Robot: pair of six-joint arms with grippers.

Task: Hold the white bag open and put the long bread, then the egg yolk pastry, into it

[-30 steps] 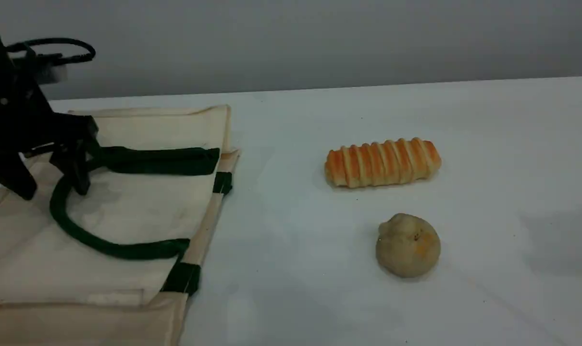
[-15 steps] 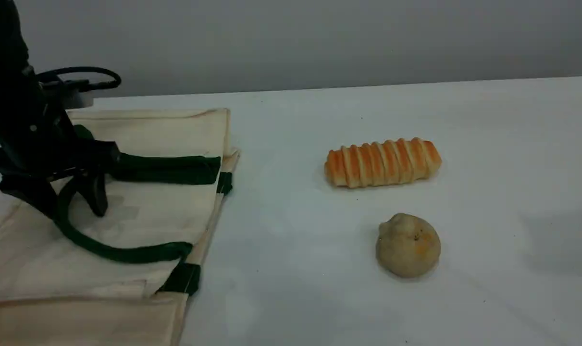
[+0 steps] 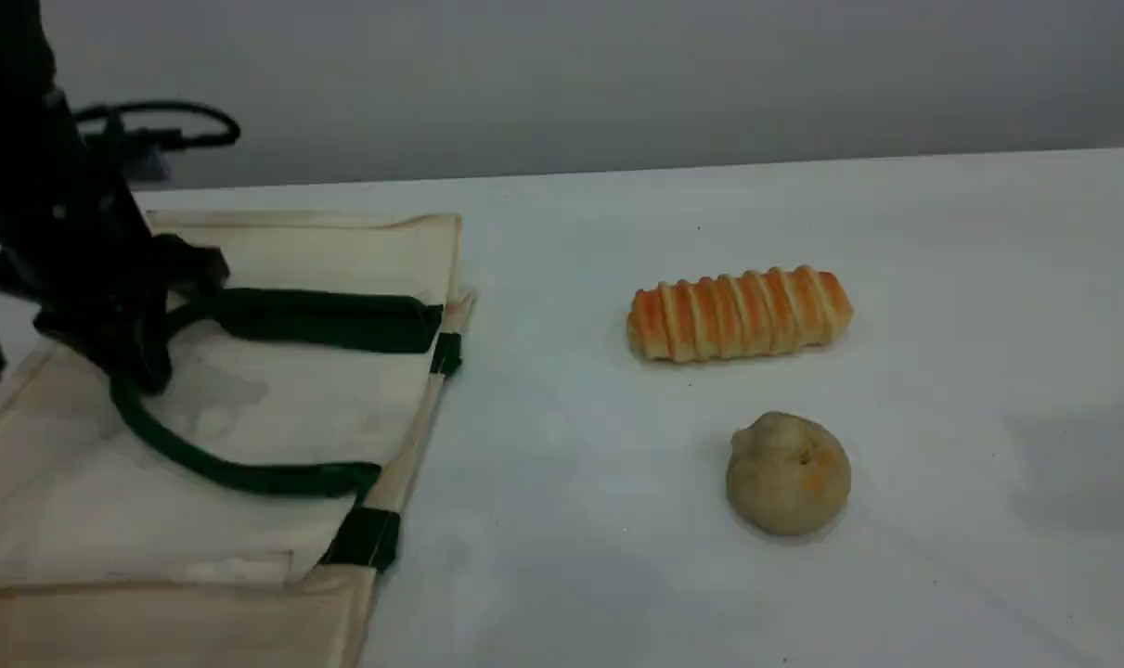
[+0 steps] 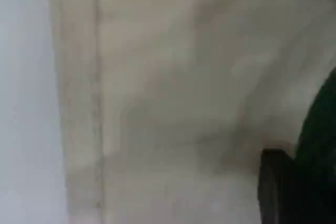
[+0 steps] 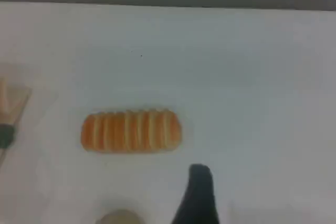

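Observation:
The white bag (image 3: pixel 274 417) lies flat at the table's left, its rim with green patches facing right. My left gripper (image 3: pixel 144 364) stands over the bag, shut on the dark green strap handle (image 3: pixel 246 478) where the loop bends. The left wrist view is blurred: cream canvas (image 4: pixel 157 103), green strap (image 4: pixel 321 140) and a dark fingertip (image 4: pixel 273 187). The long bread (image 3: pixel 738 314) lies crosswise right of centre, with the egg yolk pastry (image 3: pixel 788 473) in front of it. My right gripper (image 5: pixel 199 195) hovers open and empty near the bread (image 5: pixel 131 130) and pastry (image 5: pixel 119 217), out of the scene view.
The white table (image 3: pixel 617 557) runs back to a grey wall. A black cable (image 3: pixel 167 116) loops behind the left arm. Open tabletop separates the bag's rim from the bread.
My left gripper has closed on the green handle, its fingers drawn together. The bag's rim has slid slightly to the right. Bread and pastry have not moved.

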